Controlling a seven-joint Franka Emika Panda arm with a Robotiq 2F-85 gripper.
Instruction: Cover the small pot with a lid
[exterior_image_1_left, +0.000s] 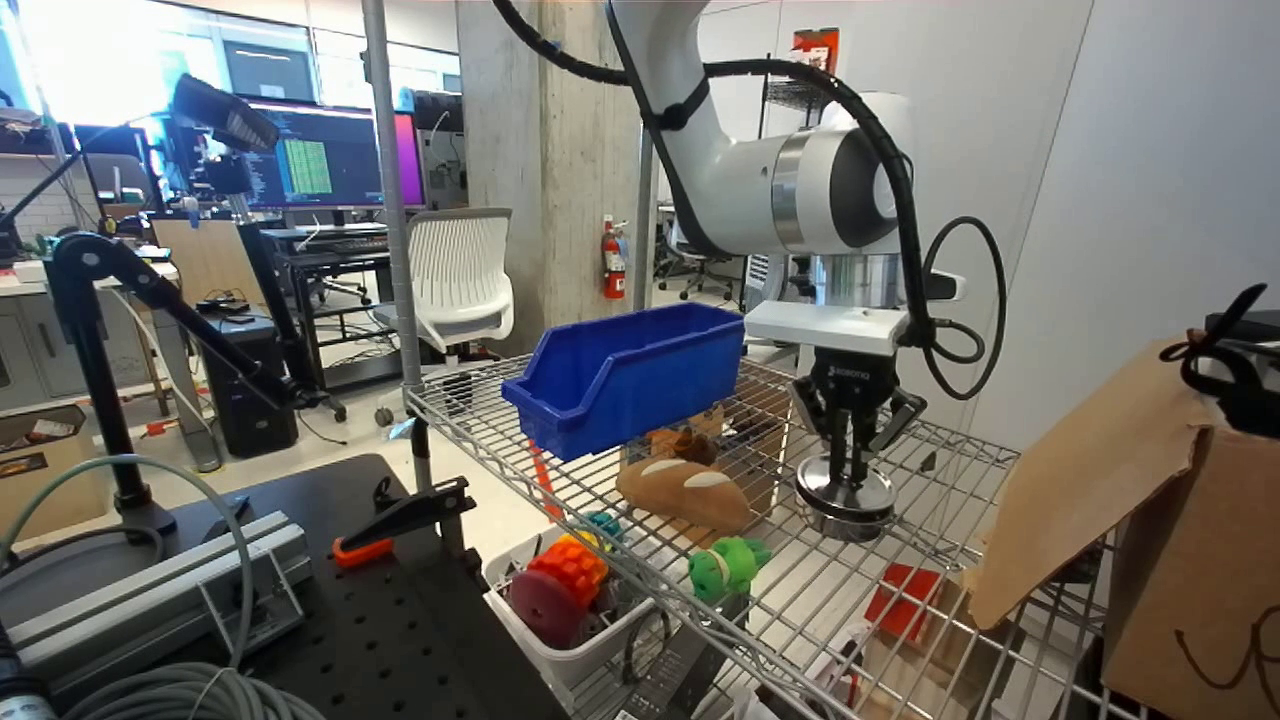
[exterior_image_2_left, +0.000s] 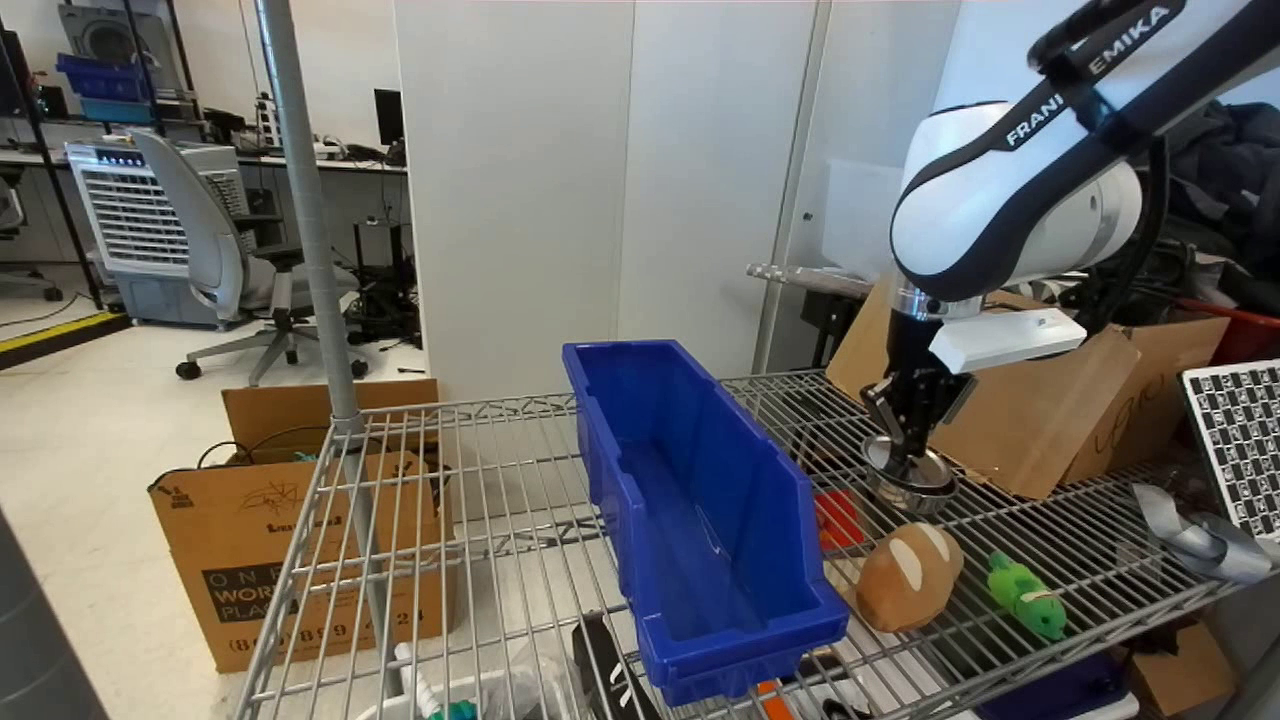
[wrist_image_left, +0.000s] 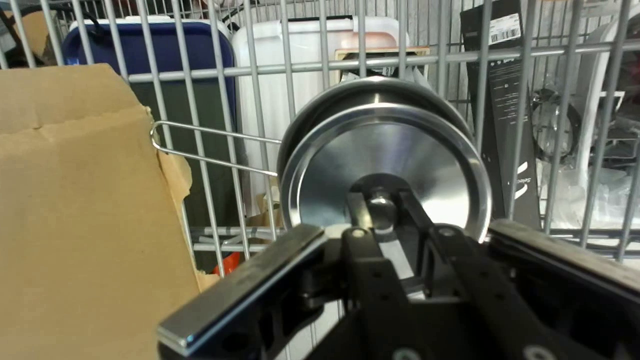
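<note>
While the pincer (wrist_image_left: 382, 207) clamps the lid (wrist_image_left: 386, 157) above wire shelving (exterior_image_2_left: 500, 538), a distant monitor (exterior_image_1_left: 345, 160) glows.

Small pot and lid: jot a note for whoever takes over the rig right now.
End effector: closed on the lid by its knob.
Small pot: on the wire shelf, under the lid.
Done: lid gripped and over the pot.
Left: the wrist view shows a crescent of open pot, so probably centre the lid, seat it, then release. Whether it touches the pot already, I can't tell.
</note>
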